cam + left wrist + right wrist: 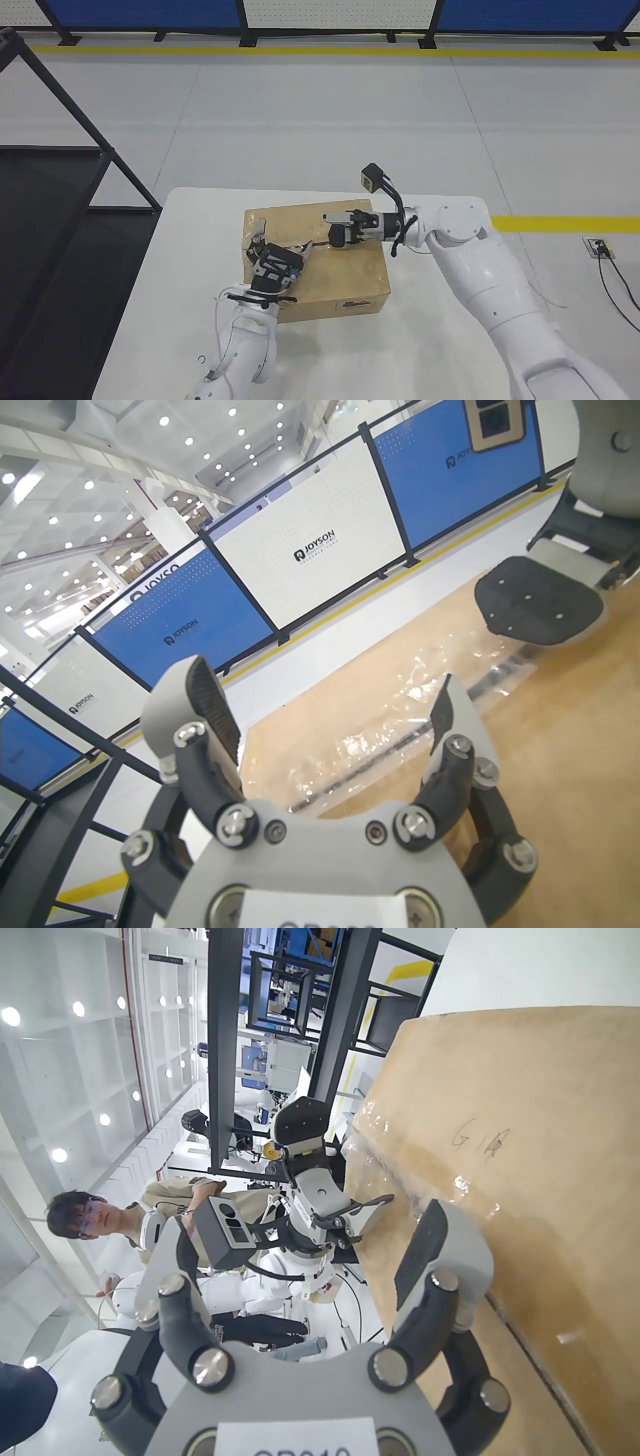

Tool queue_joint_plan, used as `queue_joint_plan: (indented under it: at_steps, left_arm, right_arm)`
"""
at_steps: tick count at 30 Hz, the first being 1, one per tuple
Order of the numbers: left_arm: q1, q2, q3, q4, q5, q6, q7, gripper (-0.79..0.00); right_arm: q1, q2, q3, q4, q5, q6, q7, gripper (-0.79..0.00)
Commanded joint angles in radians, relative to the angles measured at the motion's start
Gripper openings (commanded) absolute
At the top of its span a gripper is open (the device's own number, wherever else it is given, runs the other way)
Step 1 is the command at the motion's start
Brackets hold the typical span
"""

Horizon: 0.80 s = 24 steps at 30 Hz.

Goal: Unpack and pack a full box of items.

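Note:
A closed brown cardboard box (330, 270) lies on the white table (180, 300), its top seam sealed with crinkled clear tape (400, 710). My left gripper (280, 246) hovers over the box's left part, open, one finger on each side of the tape line, as the left wrist view shows (330, 710). My right gripper (336, 228) is over the back middle of the box top, also open and holding nothing (300, 1253). The right gripper points left along the seam, the left one toward the back, across it. In the right wrist view the box top (525, 1103) and the left gripper (325, 1198) are both visible.
A black metal frame (60, 190) stands beside the table's left edge. Blue and white fence panels (340, 12) line the far side of the floor. Bare table lies left of the box and in front of it.

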Motion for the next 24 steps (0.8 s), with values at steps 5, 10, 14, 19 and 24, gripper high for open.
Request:
queue_joint_plan:
  at_steps: [5, 10, 14, 19, 24]
  left_arm:
    - [0.029, 0.004, -0.047, -0.078, -0.027, 0.009, 0.000, 0.000]
    - [0.068, 0.014, -0.131, -0.110, -0.051, -0.002, -0.025, 0.000]
    - [0.101, 0.023, -0.212, -0.123, -0.102, -0.044, -0.061, 0.000]
    - [0.136, 0.036, -0.278, -0.127, -0.122, -0.143, -0.076, 0.000]
    - [0.160, 0.042, -0.300, -0.127, -0.120, -0.173, -0.066, 0.000]
  right_arm:
    - [0.033, -0.018, -0.035, 0.068, -0.008, 0.020, 0.011, 0.000]
    - [0.052, -0.030, -0.052, 0.111, -0.011, 0.021, 0.024, 0.000]
    - [0.063, -0.036, -0.058, 0.135, -0.009, 0.015, 0.026, 0.000]
    - [0.071, -0.043, -0.061, 0.152, -0.001, 0.000, 0.026, 0.000]
    - [0.079, -0.051, -0.065, 0.153, 0.002, -0.011, 0.022, 0.000]
